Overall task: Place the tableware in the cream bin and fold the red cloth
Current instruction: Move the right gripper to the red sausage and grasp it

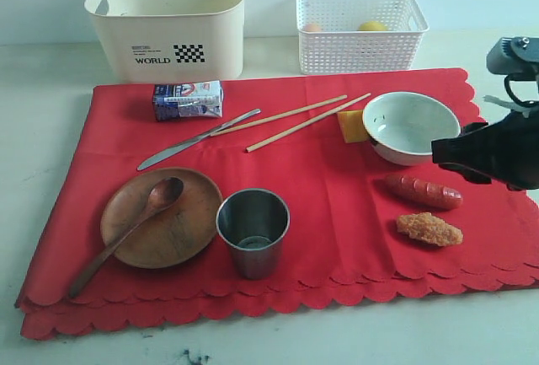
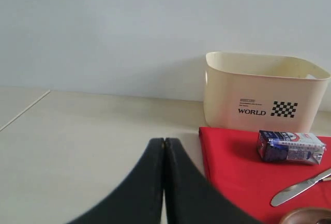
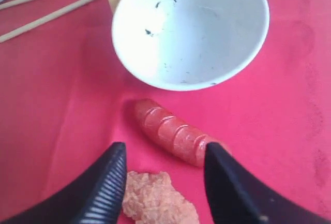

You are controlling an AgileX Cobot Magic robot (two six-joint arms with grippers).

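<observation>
On the red cloth lie a wooden plate with a wooden spoon across it, a steel cup, a knife, two chopsticks and a white bowl. Behind the cloth stands the cream bin. My right gripper hovers open above the cloth, over a sausage and a fried piece, just short of the bowl; it holds nothing. My left gripper is shut and empty, off the cloth's edge, facing the bin.
A milk carton lies on the cloth in front of the bin. A yellow slice sits against the bowl. A white lattice basket holding food stands at the back right. The left arm does not show in the exterior view.
</observation>
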